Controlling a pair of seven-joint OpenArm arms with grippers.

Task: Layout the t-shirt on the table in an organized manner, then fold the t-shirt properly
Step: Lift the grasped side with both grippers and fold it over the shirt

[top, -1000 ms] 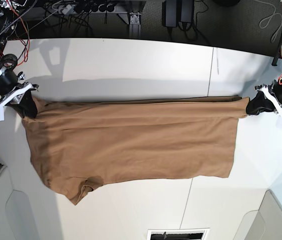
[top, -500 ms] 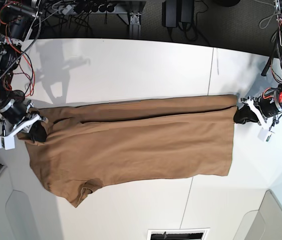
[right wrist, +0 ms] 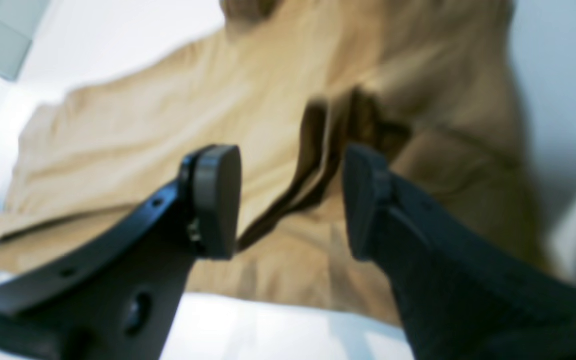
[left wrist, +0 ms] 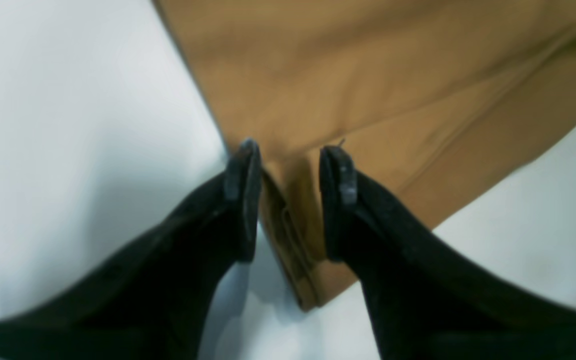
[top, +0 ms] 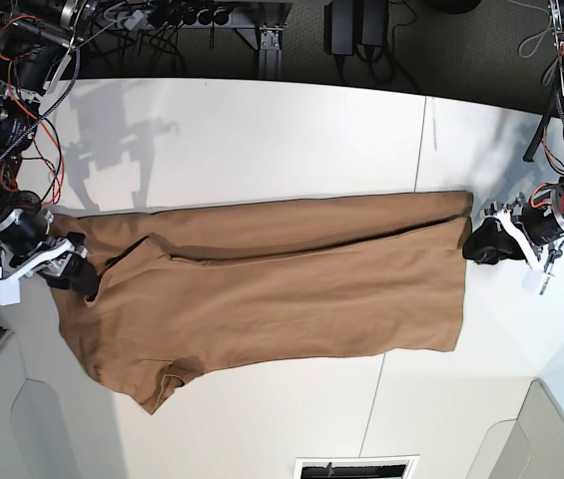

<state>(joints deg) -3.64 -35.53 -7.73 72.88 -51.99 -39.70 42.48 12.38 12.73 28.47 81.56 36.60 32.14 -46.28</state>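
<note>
The shirt (top: 272, 284) lies lengthwise across the worktop (top: 262, 140); the left end effector (left wrist: 288, 160) and right end effector (right wrist: 288, 200) both stand released over its ends.

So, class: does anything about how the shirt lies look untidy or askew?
Yes. The t-shirt lies lengthwise on the table, but a long fold runs along its far edge, and one sleeve sticks out crookedly at the near corner by the right tool.

Blurred in right wrist view: t-shirt (right wrist: 288, 115) folds beyond the fingers (right wrist: 215, 200). Cut off at frame top in left wrist view. Neck tag not discernible.
</note>
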